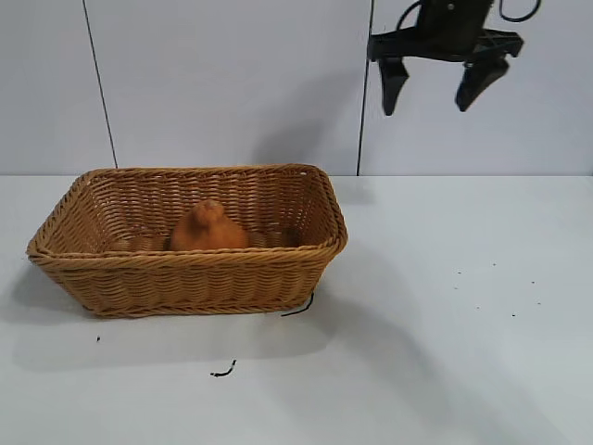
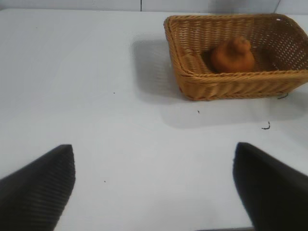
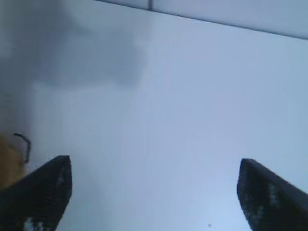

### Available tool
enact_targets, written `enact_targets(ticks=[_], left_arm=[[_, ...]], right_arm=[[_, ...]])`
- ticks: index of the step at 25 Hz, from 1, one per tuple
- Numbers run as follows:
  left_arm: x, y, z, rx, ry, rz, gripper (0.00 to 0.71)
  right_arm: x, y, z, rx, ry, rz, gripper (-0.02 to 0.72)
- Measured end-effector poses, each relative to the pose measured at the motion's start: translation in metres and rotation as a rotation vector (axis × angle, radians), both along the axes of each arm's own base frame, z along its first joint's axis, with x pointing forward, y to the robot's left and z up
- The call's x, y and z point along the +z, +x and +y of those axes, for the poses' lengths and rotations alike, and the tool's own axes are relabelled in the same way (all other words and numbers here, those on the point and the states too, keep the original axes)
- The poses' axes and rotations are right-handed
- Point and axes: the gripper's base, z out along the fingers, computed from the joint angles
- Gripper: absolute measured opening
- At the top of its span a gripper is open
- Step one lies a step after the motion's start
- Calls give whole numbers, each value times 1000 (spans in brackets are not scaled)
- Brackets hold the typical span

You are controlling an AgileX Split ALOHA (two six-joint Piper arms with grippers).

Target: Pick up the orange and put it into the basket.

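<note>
The orange [image 1: 208, 229] sits inside the tan wicker basket [image 1: 195, 274] at the left of the white table, near the basket's middle. Both also show in the left wrist view, the orange [image 2: 232, 56] inside the basket [image 2: 192, 79]. My right gripper [image 1: 433, 95] hangs high above the table, to the right of the basket, open and empty. Its open fingers [image 3: 45, 192] frame bare table in the right wrist view. My left gripper [image 2: 154, 154] is open and empty over bare table, well away from the basket; it does not show in the exterior view.
A thin dark wire scrap [image 1: 298, 307] lies by the basket's front right corner, another [image 1: 222, 372] lies on the table in front. Small dark specks [image 1: 514, 314] dot the right side of the table. A pale wall stands behind.
</note>
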Motion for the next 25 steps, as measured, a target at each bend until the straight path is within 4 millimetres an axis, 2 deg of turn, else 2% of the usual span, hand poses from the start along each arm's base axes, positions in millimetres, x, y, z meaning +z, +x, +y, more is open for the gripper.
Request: enact_targets(ticks=[2, 5, 10, 13, 16, 17, 18, 21, 25], left_arm=[[0, 0, 0, 0, 0, 0, 639], [0, 0, 0, 0, 0, 0, 639], [0, 0, 0, 0, 0, 0, 639], [0, 0, 0, 0, 0, 0, 639], [0, 0, 0, 0, 0, 0, 639], [0, 0, 0, 0, 0, 0, 639], [0, 0, 0, 0, 0, 0, 639], [0, 0, 0, 0, 0, 0, 639], [0, 0, 0, 0, 0, 0, 639]], right_arm=[[0, 2, -17, -35, -1, 0, 667], [0, 3, -32, -63, -2, 0, 667], [-4, 2, -35, -69, -7, 15, 667], [-15, -9, -35, -68, -16, 81, 667], [-23, -31, -37, -68, -25, 163, 667], [-23, -31, -37, -68, -25, 163, 667], [-22, -53, -39, -67, -31, 213, 667], [-22, -89, -42, -67, -38, 286, 667], [-8, -147, -46, -67, -38, 330, 667]])
